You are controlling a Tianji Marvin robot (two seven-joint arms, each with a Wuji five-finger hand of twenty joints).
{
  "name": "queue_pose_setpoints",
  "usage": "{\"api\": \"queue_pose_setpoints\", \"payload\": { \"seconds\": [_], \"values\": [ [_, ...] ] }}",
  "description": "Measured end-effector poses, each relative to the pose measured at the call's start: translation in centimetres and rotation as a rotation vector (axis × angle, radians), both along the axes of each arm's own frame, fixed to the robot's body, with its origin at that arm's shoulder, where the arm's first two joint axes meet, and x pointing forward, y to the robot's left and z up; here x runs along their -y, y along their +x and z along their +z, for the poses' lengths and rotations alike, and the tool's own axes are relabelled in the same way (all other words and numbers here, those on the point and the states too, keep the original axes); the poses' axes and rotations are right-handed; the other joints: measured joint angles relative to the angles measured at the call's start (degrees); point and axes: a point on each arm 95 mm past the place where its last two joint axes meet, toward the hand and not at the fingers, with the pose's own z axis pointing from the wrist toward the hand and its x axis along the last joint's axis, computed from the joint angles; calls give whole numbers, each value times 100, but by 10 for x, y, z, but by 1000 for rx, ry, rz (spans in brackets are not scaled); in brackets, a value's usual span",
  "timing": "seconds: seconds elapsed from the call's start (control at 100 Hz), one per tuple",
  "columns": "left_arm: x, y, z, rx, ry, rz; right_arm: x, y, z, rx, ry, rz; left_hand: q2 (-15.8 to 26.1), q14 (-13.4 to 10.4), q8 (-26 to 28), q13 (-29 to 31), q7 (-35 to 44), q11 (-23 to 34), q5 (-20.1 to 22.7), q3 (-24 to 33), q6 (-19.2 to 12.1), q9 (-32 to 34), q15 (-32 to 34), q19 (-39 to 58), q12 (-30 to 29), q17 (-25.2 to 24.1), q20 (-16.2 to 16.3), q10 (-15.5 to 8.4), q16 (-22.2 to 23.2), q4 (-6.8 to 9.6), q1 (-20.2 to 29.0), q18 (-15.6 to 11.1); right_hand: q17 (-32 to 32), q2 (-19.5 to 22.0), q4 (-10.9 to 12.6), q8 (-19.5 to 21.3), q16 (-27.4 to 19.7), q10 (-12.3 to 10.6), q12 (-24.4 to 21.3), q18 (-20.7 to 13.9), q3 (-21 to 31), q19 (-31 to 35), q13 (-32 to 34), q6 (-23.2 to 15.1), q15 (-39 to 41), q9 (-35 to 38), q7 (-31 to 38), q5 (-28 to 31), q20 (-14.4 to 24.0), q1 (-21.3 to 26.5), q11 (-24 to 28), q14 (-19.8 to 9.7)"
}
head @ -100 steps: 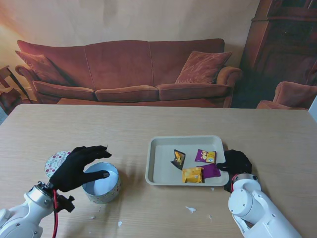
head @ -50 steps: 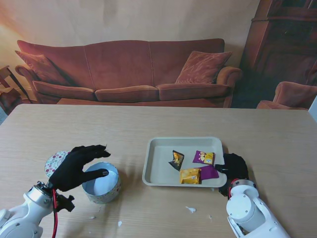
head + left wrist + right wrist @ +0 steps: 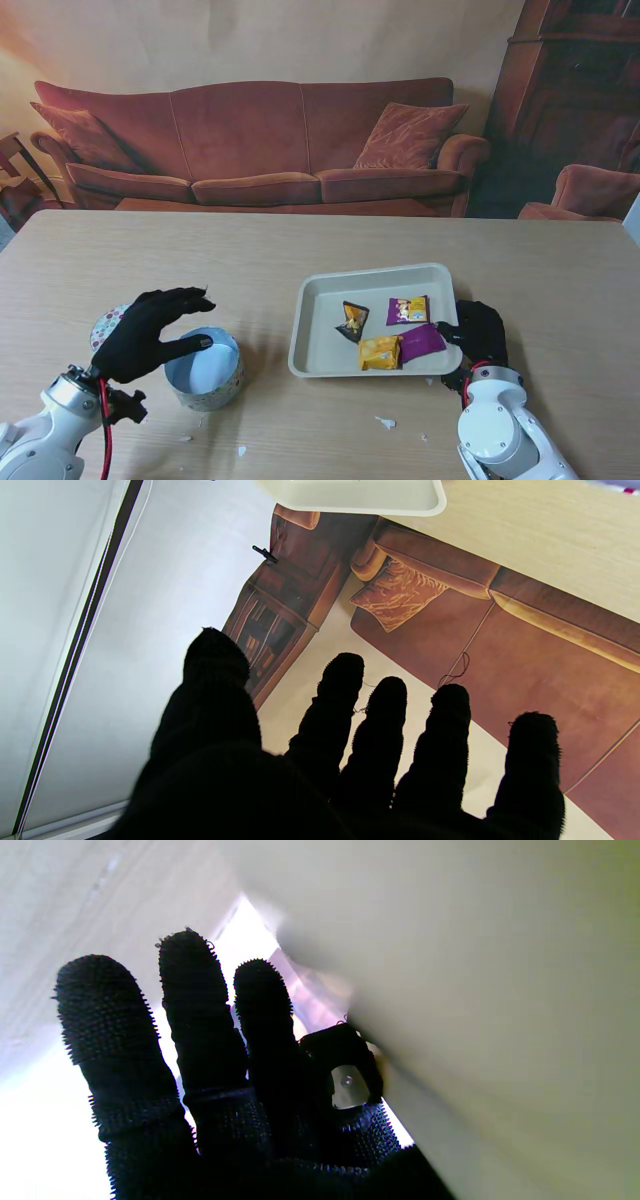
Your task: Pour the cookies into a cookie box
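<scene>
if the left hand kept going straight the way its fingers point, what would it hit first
Judging by the stand view, the left hand hovers over the near-left rim of the round box, fingers aimed right and away. Nothing looks to lie close ahead; the backdrop behind the table seems the first thing, though height is unclear.

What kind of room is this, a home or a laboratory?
It looks like a living room, though the flat look of the wall hints at a printed backdrop. Behind the wooden table stands a red sofa with a cushion, and a dark wooden cabinet fills the right corner.
</scene>
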Motion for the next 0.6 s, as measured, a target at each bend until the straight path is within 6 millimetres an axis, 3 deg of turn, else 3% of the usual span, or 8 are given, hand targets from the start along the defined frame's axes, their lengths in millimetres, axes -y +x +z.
{"api": "queue_pose_setpoints", "payload": {
  "seconds": [0.6],
  "values": [
    [-8,-3,3,39,-20,34,-23,-5,34,147,56,48,0,58,0,3,0,-19,18,0,0,71,11,63,0,3,-10,2,0,0,0,5,150,-62,-38,2,139,5,0,1,0,151,50,6,282,8,10,37,51,3,143,21]
  ]
}}
